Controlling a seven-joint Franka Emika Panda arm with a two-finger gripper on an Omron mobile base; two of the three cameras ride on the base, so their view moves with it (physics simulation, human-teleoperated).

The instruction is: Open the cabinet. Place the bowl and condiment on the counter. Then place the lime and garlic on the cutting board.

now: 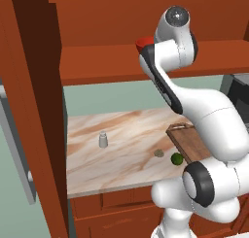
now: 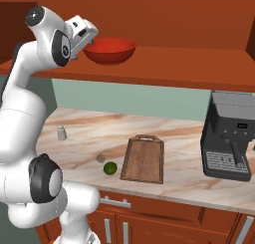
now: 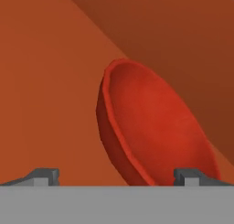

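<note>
Nearest the base, at counter [image 2: 179, 138] front edge: lime [image 2: 110, 168] sits on the marble, touching nothing, w/ garlic [image 2: 101, 158] just beside it at approx 11 o'clock, a small gap btwn them. Cutting board [image 2: 144, 160] lies flat right next to the lime at 3 o'clock in right base view, loop handle pointing to the back wall; nothing on the board. Farther back & toward 10 o'clock from the garlic, shaker [image 2: 62, 133] stands upright on the counter, well apart from the rest. Coffee machine [image 2: 230, 136] at the right end of the counter, approx 3 o'clock from the board, apart from it. Drawer fronts [image 2: 149, 213] below the counter edge. Up top & farthest: cabinet [image 2: 164, 49] is open, door [image 1: 29, 110] swung out at the left of left base view. Red bowl [image 2: 109, 50] sits upright on the cabinet shelf set back from its front lip; bowl is empty, nothing else seen on that shelf. Gripper [image 2: 88, 39] is raised to shelf height at the bowl's left rim, approx 9 o'clock from the bowl in right base view. Hand view: bowl [image 3: 151, 131] just ahead, its rim running btwn the two fingertips [image 3: 43, 176]; jaws spread wide, holding nothing; can't tell if a tip touches the rim.
</note>
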